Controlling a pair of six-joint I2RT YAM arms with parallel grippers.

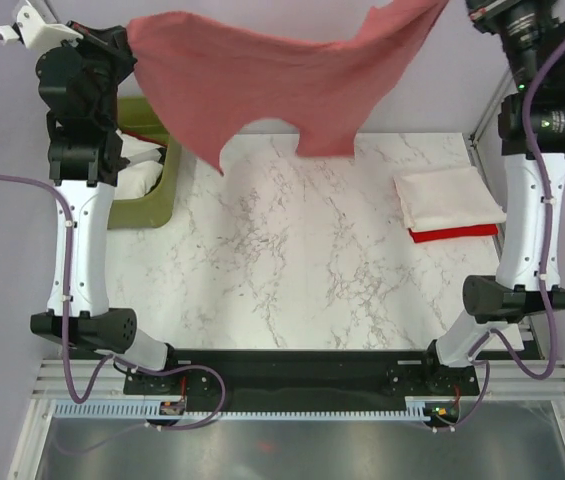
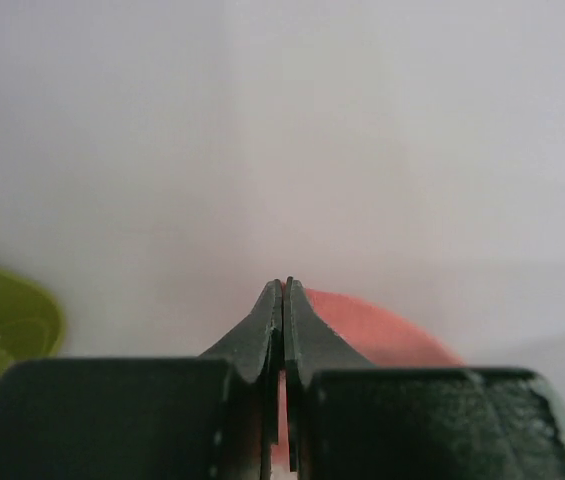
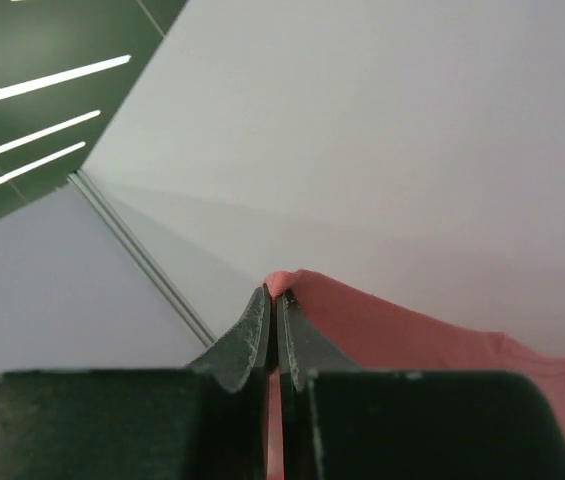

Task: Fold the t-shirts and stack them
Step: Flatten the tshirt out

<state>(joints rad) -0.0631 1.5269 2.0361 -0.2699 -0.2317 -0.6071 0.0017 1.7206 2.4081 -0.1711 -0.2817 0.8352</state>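
The dusty salmon-red t-shirt (image 1: 262, 80) hangs spread in the air above the far side of the table, stretched between my two grippers. My left gripper (image 2: 284, 283) is shut on its left corner, and salmon cloth (image 2: 382, 335) shows behind the fingers. My right gripper (image 3: 277, 295) is shut on the right corner, with cloth (image 3: 412, 335) bulging at the tips and trailing off to the right. In the top view the left gripper (image 1: 127, 45) is at the upper left. A folded cream-white t-shirt (image 1: 447, 198) lies on a folded bright red one (image 1: 457, 233) at the table's right.
An olive-green bin (image 1: 152, 205) stands at the left edge of the marble table (image 1: 282, 270), with white cloth (image 1: 137, 170) in it. Both arms rise tall along the table's left and right sides.
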